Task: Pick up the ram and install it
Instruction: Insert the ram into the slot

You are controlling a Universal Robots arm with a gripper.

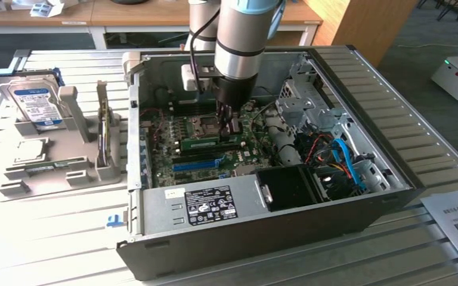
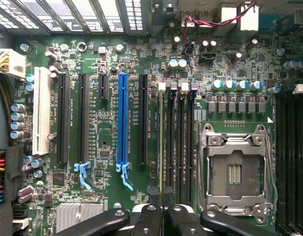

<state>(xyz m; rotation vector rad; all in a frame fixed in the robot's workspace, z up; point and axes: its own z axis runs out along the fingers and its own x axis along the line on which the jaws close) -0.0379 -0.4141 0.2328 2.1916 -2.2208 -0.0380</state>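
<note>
To the exterior view's right of the racked hard drive (image 1: 36, 101), inside the open PC case (image 1: 237, 208), the tool (image 1: 231, 131) is pinched shut on the ram (image 1: 205, 142) standing at the memory slots (image 2: 178, 142), where any tilt could jam it half-seated; the wrist view reveals slot alignment, the exterior view the stick's green side.

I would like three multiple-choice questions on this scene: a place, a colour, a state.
1. Where is the hard drive? A in the grey holder outside the case; B inside the case; C under the case.
2. What colour is the long slot between black slots? A red; B blue; C yellow.
3. How is the gripper? A wide open; B shut on the hard drive; C shut on the ram.
A: it stands at the exterior view's left. B: plainly blue. C: it pinches the green stick.
</note>
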